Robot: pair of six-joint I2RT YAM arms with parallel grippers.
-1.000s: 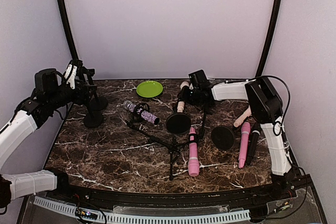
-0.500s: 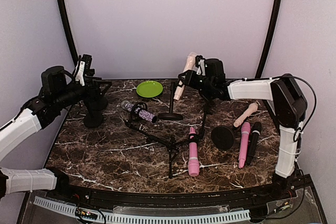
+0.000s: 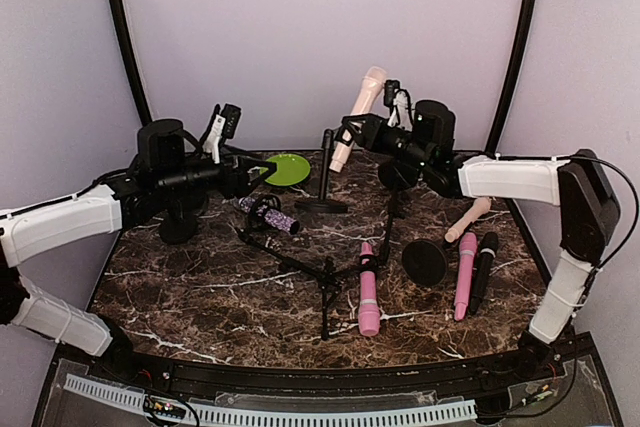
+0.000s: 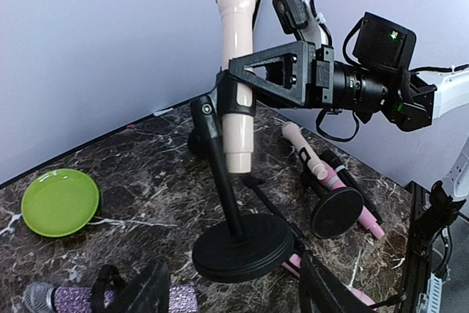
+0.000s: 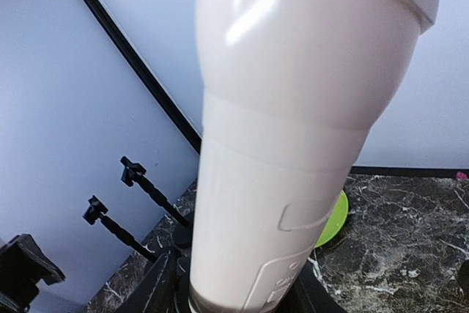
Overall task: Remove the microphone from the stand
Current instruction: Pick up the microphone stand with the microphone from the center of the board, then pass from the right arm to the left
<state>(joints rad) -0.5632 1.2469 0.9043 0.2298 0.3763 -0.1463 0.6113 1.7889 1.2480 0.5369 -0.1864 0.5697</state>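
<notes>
Nearest me, I am holding my left tool (image 4: 234, 291) high over the bench (image 4: 124, 166). Its fingers are spread with nothing between them, and it is facing the round base (image 4: 238, 247) of the stand. That base is hanging in the air above the bench just ahead, untouched. Up the slanted post (image 4: 220, 181), the clip (image 4: 226, 104) is hugging the pale microphone (image 4: 236, 42), which is standing upright in it, head up. Farther on, my right tool (image 4: 245, 78) is pinching the microphone's body just above the clip, reaching in from the far side. I am judging the job as partway: the grasp is made, but the microphone is not yet out of the clip. What is left is drawing it up and clear, probably with my left tool steadying the base so the stand is not tipping.
</notes>
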